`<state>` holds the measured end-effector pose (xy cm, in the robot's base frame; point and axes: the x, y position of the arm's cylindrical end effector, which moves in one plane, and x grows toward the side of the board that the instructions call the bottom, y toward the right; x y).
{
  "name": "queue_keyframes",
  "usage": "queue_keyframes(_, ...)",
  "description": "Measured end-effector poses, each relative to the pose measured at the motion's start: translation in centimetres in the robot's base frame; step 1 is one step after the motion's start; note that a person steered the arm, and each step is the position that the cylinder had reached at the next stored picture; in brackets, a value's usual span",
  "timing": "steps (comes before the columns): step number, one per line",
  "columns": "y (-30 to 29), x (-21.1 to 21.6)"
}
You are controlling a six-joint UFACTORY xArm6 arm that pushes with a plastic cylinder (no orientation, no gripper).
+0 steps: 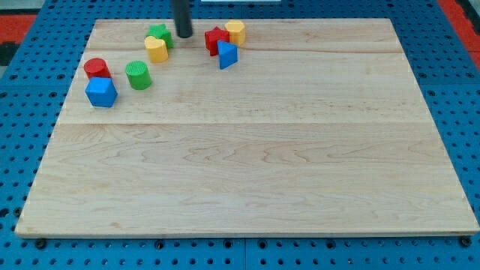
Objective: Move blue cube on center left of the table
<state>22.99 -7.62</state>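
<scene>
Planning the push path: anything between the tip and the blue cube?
Yes. My tip is at the view's top; the yellow block and green cylinder lie roughly on the line down-left to the blue cube.

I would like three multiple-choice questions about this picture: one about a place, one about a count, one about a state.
1. Where is the blue cube?
A. near the board's left edge
B. at the board's bottom right
C. in the middle

2. How many yellow blocks lie on the board?
A. one
B. two
C. four

3. My tip is
A. pressed on the blue cube
B. apart from the blue cube
C. out of the picture

Answers:
1 A: it sits at the view's left, just below the red cylinder.
2 B: one beside the tip, one further right.
3 B: it stands near the view's top, far from the cube.
</scene>
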Motion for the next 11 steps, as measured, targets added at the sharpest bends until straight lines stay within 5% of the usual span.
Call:
queue_keyframes(2,8.7,8.4)
queue_keyframes(4,10.9,14.7)
queue_keyframes(6,-2.9,21.7)
queue_keyframes(7,-15.2,17.7)
queue_keyframes(9,-22.4,20.7)
queue_keyframes(11,-22.8,17.2)
